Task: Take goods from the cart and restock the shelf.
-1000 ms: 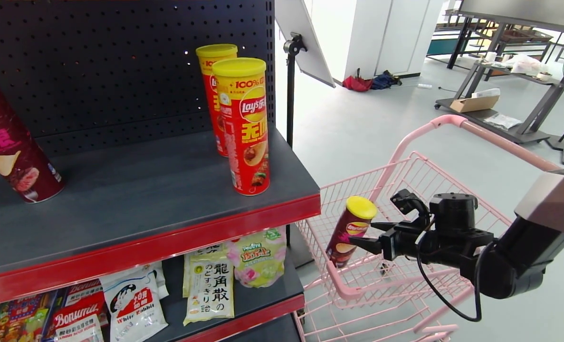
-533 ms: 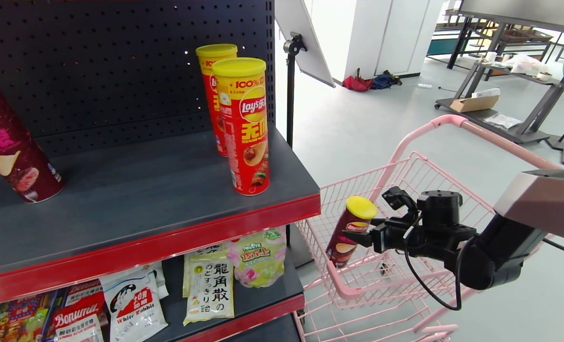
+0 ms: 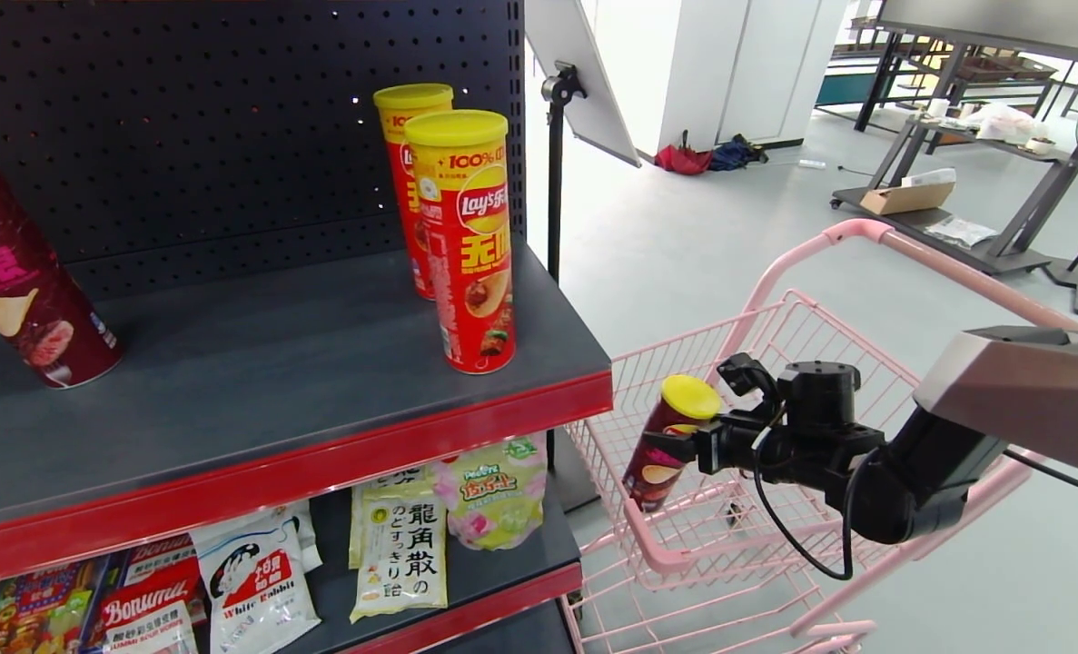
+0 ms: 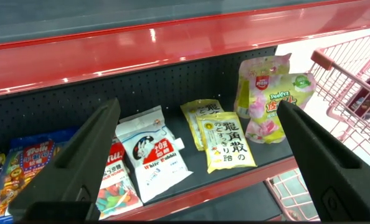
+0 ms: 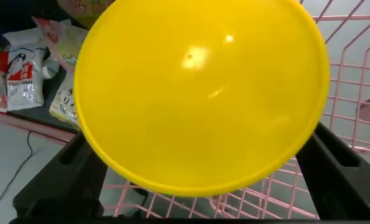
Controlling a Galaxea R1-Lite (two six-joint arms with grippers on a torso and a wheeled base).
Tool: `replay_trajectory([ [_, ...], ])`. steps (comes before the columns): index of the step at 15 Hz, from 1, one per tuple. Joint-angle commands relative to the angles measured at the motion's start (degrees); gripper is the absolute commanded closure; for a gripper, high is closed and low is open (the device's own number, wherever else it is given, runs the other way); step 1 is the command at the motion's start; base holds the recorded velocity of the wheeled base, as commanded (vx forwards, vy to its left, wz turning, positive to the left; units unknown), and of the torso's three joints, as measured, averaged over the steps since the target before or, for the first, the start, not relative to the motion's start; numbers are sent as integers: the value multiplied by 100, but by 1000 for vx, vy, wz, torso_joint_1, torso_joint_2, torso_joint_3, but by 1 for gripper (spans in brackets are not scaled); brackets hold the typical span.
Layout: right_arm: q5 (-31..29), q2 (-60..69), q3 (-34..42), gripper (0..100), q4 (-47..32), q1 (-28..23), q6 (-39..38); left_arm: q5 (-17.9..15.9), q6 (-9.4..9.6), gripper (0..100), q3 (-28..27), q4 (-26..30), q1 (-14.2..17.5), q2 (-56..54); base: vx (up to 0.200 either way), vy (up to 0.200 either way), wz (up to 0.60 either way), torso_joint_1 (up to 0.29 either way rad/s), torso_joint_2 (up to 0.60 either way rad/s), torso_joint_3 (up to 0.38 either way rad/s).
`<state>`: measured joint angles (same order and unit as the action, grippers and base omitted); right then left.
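Shop shelving with a black pegboard back stands on the left; its upper shelf (image 3: 321, 363) carries 2 red chip cans (image 3: 466, 241) near the right end and 1 dark red can (image 3: 21, 272) far left, cut off by the picture edge. Between them the board is bare, likely the spot to restock. To the right stands a pink wire cart (image 3: 865, 232). A dark red, yellow-lidded chip can (image 3: 652, 477) leans inside the cart's left end, close to the shelf. The right gripper (image 3: 684, 434) reaches in sideways, jaws spread on either side of the can's upper part, placed for a grasp; contact is hard to make out. The can's base shows through the cart wire. The left gripper (image 4: 194, 112) hangs released before the snack bags (image 4: 225, 140) on the lower shelf.
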<state>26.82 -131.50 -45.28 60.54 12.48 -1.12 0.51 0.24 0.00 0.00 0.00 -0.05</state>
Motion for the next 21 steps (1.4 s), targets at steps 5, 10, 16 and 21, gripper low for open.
replay_trajectory([
  [5,-133,-148,-95,100,19,149,-55,2,2,0,0,0,0,5,0,0,0,0,0,0],
  [10,-291,-174,1,100,204,149,-143,2,2,0,0,0,0,5,0,0,0,0,0,0],
  [16,-704,1601,36,100,116,70,-99,2,2,0,0,0,0,5,0,0,0,0,0,0],
  [21,-1267,4335,-34,100,-2644,114,112,2,2,0,0,0,0,5,0,0,0,0,0,0],
])
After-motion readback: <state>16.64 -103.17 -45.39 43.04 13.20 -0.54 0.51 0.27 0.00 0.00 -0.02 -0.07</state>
